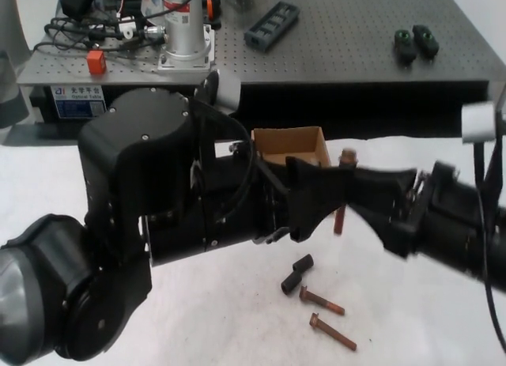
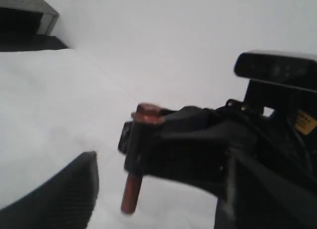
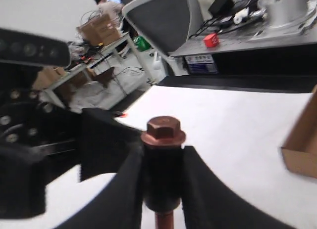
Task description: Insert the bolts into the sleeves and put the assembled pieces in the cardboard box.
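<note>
Your right gripper (image 3: 163,160) was clamped tight on a black sleeve (image 3: 162,187), with a coppery hex-head bolt (image 3: 163,132) upright through it. Your left gripper (image 1: 312,198) gaped wide at its 9 o'clock. The cardboard box (image 1: 277,138) sat just beyond the grippers, its floor hidden. Loose bolts (image 1: 322,301) and spare sleeves (image 1: 297,273) lay at 6 o'clock on white cloth (image 1: 198,318).

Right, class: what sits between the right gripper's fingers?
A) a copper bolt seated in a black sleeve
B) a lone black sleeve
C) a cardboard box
A: the right wrist view shows a hex-headed copper bolt passing through a black sleeve pinched between the fingers.
</note>
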Tool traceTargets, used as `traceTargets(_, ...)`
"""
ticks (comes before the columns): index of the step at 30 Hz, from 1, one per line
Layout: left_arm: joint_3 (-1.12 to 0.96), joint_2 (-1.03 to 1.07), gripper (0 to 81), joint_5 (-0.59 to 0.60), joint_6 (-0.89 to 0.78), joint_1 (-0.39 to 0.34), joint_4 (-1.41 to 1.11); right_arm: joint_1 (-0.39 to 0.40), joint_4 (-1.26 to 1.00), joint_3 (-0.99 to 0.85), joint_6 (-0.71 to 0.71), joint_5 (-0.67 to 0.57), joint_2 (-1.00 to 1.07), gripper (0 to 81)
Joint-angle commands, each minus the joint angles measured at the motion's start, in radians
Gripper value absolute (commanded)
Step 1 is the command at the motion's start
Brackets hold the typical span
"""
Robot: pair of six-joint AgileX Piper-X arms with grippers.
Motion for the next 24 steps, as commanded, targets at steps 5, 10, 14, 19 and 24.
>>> traceTargets(5, -0.002, -0.004, 49.5, -0.082, 0.086, 0.041, 0.160, -0.059, 0.276, -0.292, -0.214, 0.167, 0.272, 1.0)
traceTargets(10, -0.002, -0.004, 49.5, -0.149, 0.178, 0.064, 0.303, -0.053, 0.468, -0.640, -0.330, 0.309, 0.620, 1.0)
traceTargets(14, -0.002, -0.004, 49.5, -0.212, 0.234, 0.079, 0.404, -0.052, 0.651, -0.923, -0.388, 0.398, 0.894, 1.0)
traceTargets(19, -0.002, -0.004, 49.5, -0.280, 0.274, 0.081, 0.463, -0.052, 0.836, -1.191, -0.421, 0.458, 1.125, 1.0)
traceTargets(24, -0.002, -0.004, 49.5, -0.287, 0.275, 0.081, 0.477, -0.052, 0.967, -1.301, -0.421, 0.467, 1.221, 3.2)
